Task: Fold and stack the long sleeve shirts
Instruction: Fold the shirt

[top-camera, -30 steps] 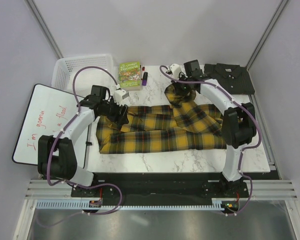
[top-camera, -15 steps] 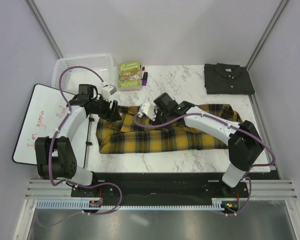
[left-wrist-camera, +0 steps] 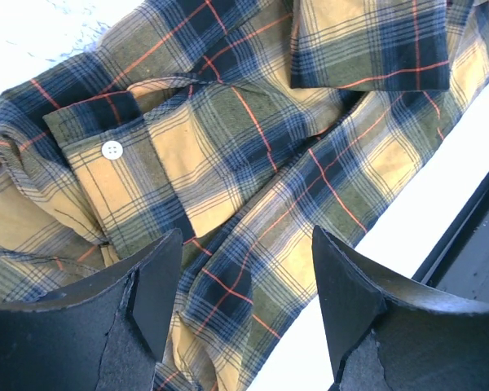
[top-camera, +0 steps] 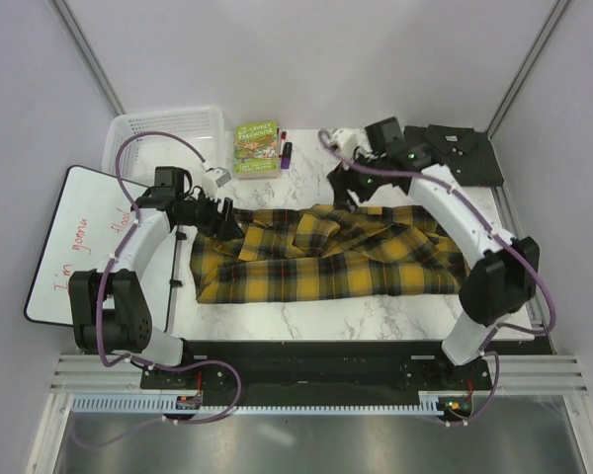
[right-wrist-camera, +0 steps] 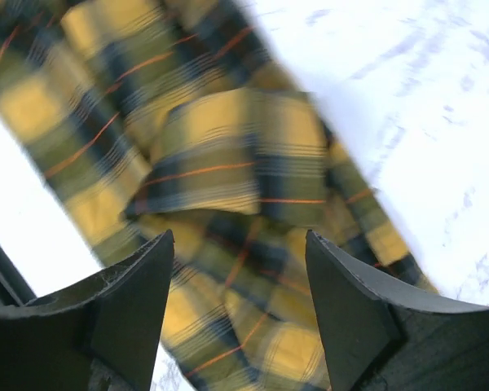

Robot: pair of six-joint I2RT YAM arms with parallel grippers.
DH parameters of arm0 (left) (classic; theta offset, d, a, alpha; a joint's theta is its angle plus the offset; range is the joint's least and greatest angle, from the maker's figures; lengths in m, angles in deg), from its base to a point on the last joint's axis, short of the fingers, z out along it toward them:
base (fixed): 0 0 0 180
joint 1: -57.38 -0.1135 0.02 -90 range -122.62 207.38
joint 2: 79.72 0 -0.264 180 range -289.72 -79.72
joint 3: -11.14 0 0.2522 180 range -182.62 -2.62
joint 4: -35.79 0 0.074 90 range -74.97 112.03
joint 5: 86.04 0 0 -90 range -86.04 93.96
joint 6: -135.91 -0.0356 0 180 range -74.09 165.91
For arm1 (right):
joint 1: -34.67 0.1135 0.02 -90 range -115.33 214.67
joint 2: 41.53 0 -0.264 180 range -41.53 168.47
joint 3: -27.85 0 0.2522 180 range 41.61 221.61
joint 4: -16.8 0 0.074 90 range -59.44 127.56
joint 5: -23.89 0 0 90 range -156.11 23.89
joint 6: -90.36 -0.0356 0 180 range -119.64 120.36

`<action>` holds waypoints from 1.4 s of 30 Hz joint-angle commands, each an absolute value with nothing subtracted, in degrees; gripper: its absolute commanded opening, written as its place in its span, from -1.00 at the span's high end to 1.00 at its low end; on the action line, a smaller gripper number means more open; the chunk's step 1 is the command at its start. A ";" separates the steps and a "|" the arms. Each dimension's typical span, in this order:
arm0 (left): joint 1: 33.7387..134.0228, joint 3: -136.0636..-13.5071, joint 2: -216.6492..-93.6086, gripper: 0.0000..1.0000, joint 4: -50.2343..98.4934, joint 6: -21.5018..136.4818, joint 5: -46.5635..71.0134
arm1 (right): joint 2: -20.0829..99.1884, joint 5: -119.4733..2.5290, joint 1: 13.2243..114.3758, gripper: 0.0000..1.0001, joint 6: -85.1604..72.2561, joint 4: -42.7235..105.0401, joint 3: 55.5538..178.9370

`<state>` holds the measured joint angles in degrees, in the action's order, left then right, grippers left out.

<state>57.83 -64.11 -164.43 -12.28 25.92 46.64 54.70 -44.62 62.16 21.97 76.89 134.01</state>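
The yellow-and-black plaid shirt (top-camera: 326,257) lies spread across the middle of the table, with a sleeve folded over its centre. The dark grey shirt (top-camera: 465,158) sits folded at the back right, partly behind the right arm. My left gripper (top-camera: 220,219) hovers open over the plaid shirt's left end. In the left wrist view its gripper (left-wrist-camera: 244,281) has plaid cloth (left-wrist-camera: 228,138) and a white button (left-wrist-camera: 111,149) below it, and nothing between the fingers. My right gripper (top-camera: 354,186) is open above the shirt's far edge. The right wrist view shows this gripper (right-wrist-camera: 238,281) empty over blurred plaid (right-wrist-camera: 228,163).
A white basket (top-camera: 163,133) stands at the back left. Beside it are a green book (top-camera: 257,148) and markers (top-camera: 285,150). A whiteboard (top-camera: 84,242) lies off the table's left side. The marble table (top-camera: 376,316) ends at a black front rail.
My right gripper carried part of the plaid shirt toward the middle, opened and let it go, then drew back to the far edge. The left gripper shifted slightly left and stayed open.
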 commanded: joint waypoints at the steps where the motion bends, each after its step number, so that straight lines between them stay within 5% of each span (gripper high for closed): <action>1: 57.64 -65.46 -163.92 -0.43 -12.60 27.46 49.05 | 65.07 -33.52 53.76 -0.45 8.73 81.72 140.31; 15: 57.64 -61.94 -156.28 -0.44 -12.95 25.17 47.38 | 79.14 -26.75 52.16 -0.47 -6.14 78.29 140.75; 18: 57.64 -61.59 -155.49 -0.44 -12.96 25.17 47.03 | 79.15 -22.97 52.16 -0.09 -6.49 76.63 140.84; 22: 57.64 -61.42 -155.22 -0.43 -13.30 25.26 46.42 | 77.48 -21.46 53.65 0.78 -7.11 73.63 140.93; 24: 57.64 -61.42 -154.61 -0.43 -13.74 25.17 46.24 | 76.69 -24.08 53.57 0.71 -4.14 75.72 142.33; 28: 57.64 -60.89 -153.03 -0.44 -14.01 24.99 45.97 | 72.03 -32.51 50.77 0.17 -2.45 76.62 140.49; 31: 57.64 -62.02 -153.02 -0.44 -14.88 26.05 47.81 | 72.81 -33.41 47.52 -0.03 -3.06 78.37 138.65; 42: 57.64 -63.52 -152.15 -0.44 -16.20 27.01 48.26 | 77.12 -29.56 46.27 -0.29 -4.91 78.38 132.49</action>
<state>57.83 -61.07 -154.03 -15.49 25.97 46.40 76.14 -31.68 45.35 -4.00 78.46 133.14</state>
